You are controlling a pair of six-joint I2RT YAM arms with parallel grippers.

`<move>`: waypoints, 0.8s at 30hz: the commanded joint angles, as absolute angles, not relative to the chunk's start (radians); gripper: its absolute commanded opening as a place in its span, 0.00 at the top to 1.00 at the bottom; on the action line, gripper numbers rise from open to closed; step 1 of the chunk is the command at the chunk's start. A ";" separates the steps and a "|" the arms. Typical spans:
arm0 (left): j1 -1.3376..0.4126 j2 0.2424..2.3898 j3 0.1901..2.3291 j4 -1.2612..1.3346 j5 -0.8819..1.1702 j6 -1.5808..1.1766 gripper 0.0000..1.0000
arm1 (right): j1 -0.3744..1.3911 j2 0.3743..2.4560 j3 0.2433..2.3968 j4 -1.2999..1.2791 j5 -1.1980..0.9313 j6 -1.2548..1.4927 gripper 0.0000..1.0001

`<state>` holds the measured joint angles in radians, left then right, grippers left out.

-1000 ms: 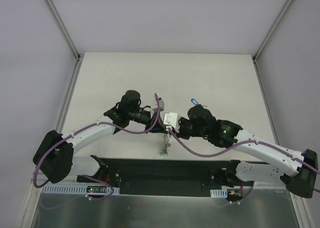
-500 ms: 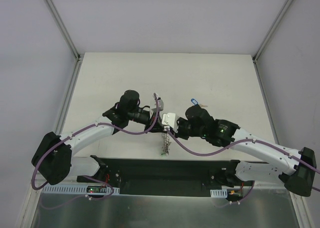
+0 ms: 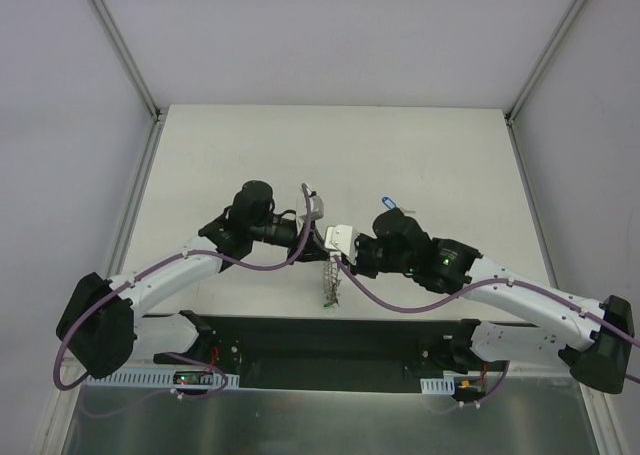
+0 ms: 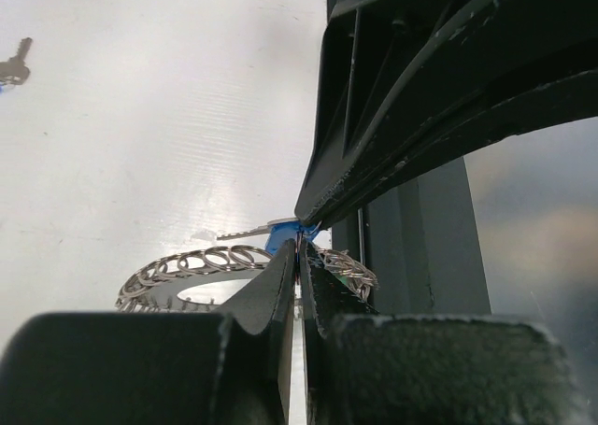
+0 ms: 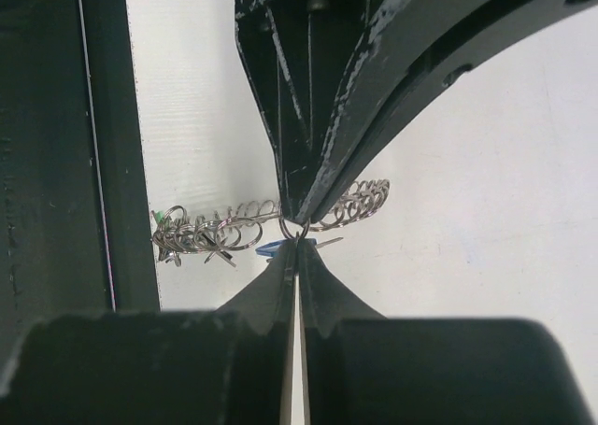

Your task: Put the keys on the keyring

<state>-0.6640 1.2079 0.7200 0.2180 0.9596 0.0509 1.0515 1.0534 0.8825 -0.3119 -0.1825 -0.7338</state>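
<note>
Left wrist view: left gripper [image 4: 299, 253] is pinched shut on the keyring [image 4: 187, 266]. It meets the closed right gripper [image 5: 294, 251] at a blue-headed key [image 4: 283, 237], over the table [image 3: 420, 145] toward its near edge. A second key [image 4: 13, 63] lies farther off.

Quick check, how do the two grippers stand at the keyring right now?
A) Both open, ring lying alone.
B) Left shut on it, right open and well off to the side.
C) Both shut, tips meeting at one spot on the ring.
C: both wrist views show the left gripper shut on the keyring, and the right gripper shut tip to tip against it, seemingly pinching the blue-headed key there.
</note>
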 commanded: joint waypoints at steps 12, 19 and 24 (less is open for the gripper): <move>-0.620 1.085 0.650 0.436 0.861 -0.069 1.00 | 1.061 1.037 0.850 -0.287 -0.216 -0.687 0.99; -0.623 1.049 0.563 0.606 0.787 -0.142 1.00 | 1.078 1.028 0.816 -0.186 -0.193 -0.652 0.99; -0.626 1.035 0.525 0.698 0.741 -0.166 1.00 | 1.080 1.012 0.792 -0.112 -0.187 -0.627 0.99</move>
